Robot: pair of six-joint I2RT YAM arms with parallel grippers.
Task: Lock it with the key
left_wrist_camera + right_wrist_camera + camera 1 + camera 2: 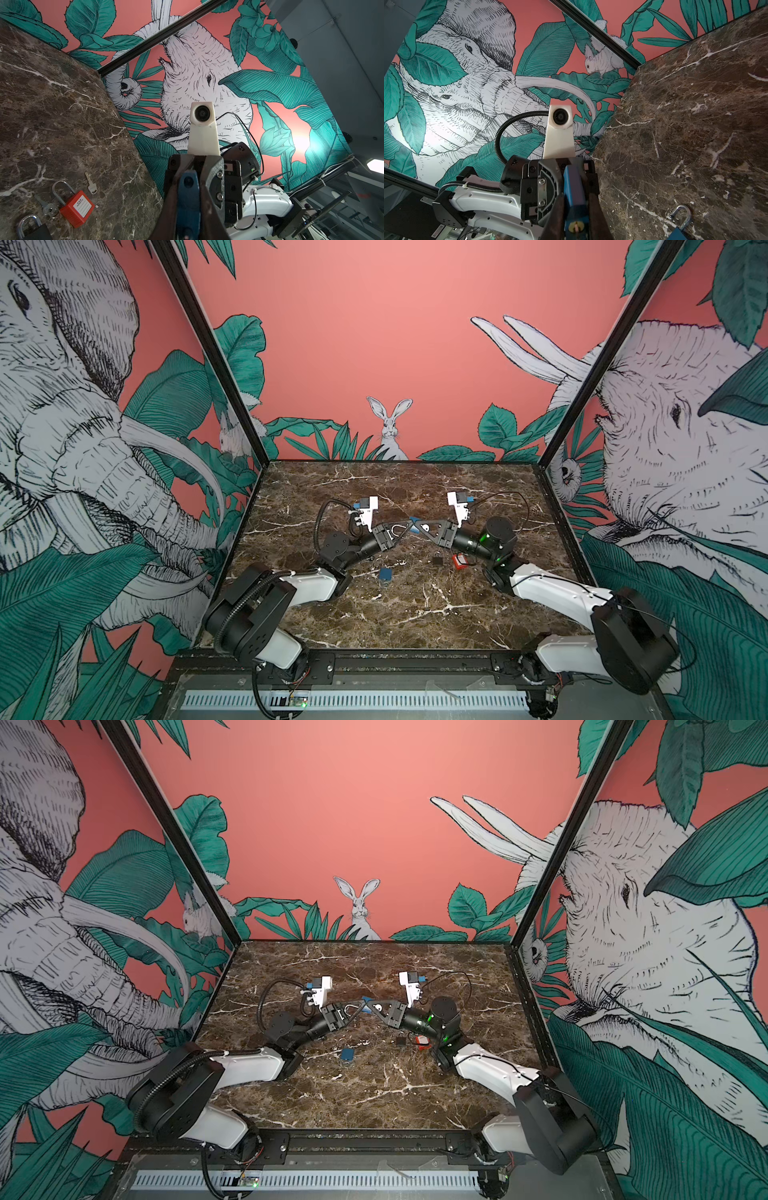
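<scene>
Marble tabletop [374, 614], dark and white-veined, sits inside jungle-print walls, and your two arms meet nose to nose above its middle. Between them hangs the blue padlock [414, 519], clear of the surface.

Your left gripper [409, 525] is clamped on it from 9 o'clock, with the silver shackle [398, 528] lying back inside that gripper's frame. Your right gripper [417, 526] comes in from 3 o'clock. In its wrist view its fingers [598, 218] lie flush on both flanks of the same blue body, so I read it as closed on the lock too.

The lock's long axis runs 9 to 3, shackle toward the left arm and brass keyhole [576, 227] facing the right arm. That makes the right arm the nearer one for any key work.

You cannot tell whether a key already sits in that keyhole, because the spot is small and blurred. The left gripper hides whether the shackle is snapped home. A loose key [91, 184] lies on the marble near a red padlock [76, 207], toward 4 o'clock from the grippers in both top views, where the key is too small to make out.
</scene>
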